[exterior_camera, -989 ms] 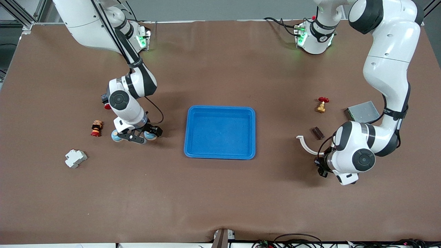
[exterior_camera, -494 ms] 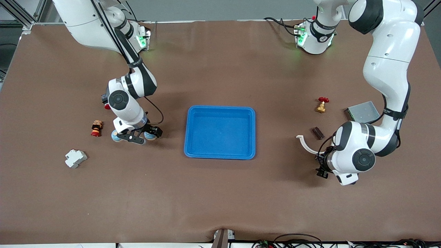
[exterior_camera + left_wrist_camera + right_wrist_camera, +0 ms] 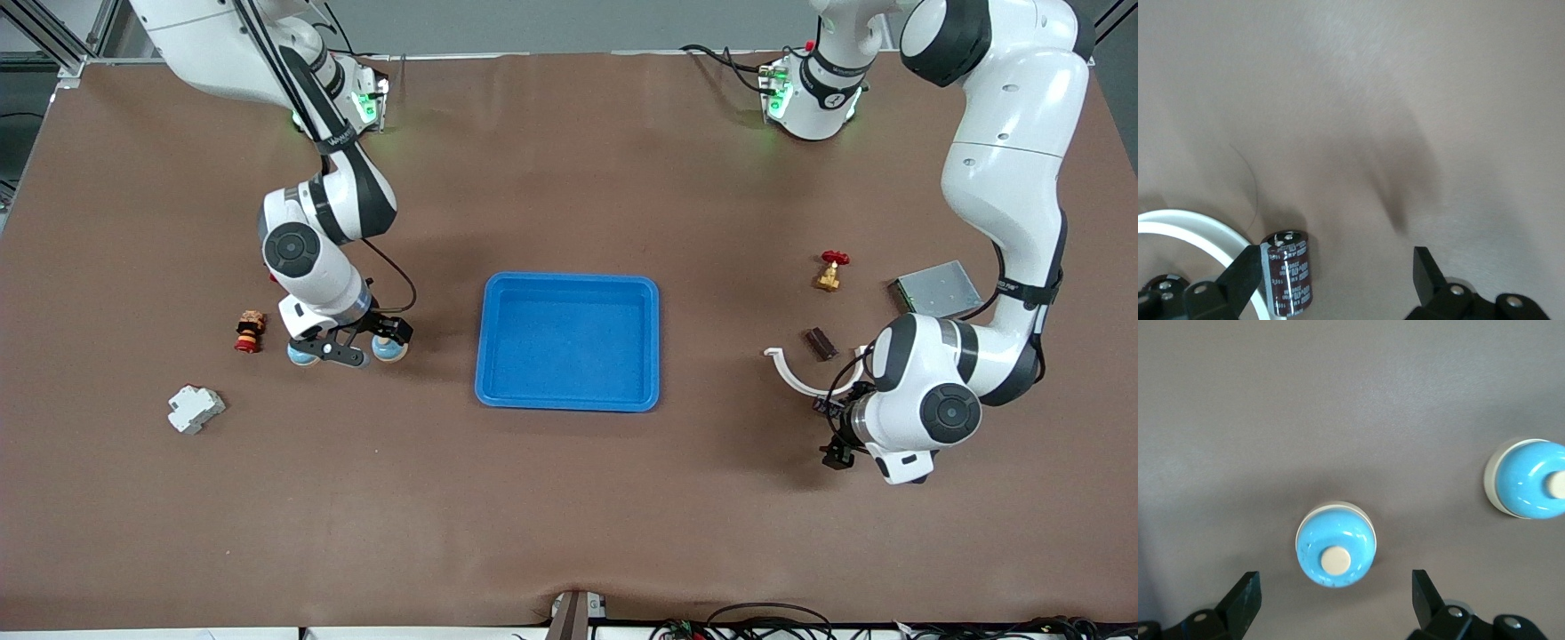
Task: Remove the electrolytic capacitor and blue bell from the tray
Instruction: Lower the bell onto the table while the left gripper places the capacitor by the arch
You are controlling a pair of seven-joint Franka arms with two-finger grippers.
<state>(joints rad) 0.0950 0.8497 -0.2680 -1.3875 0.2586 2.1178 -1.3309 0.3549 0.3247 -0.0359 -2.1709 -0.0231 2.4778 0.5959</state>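
The tray (image 3: 567, 341) is bare. The capacitor (image 3: 1289, 272) lies on the table beside a white arc (image 3: 791, 374), its long axis level, between the spread jaws of the left gripper (image 3: 1338, 277). Likely light, stiff and smooth: grip across the barrel. Two bells (image 3: 1336, 545) (image 3: 1528, 479), buttons up, sit under the spread right gripper (image 3: 1335, 597); probably heavier, slippery domes.

Even bright overhead light, soft shadows under both arms, glossy highlights on blue bells (image 3: 1335, 553), wrist views slightly soft.
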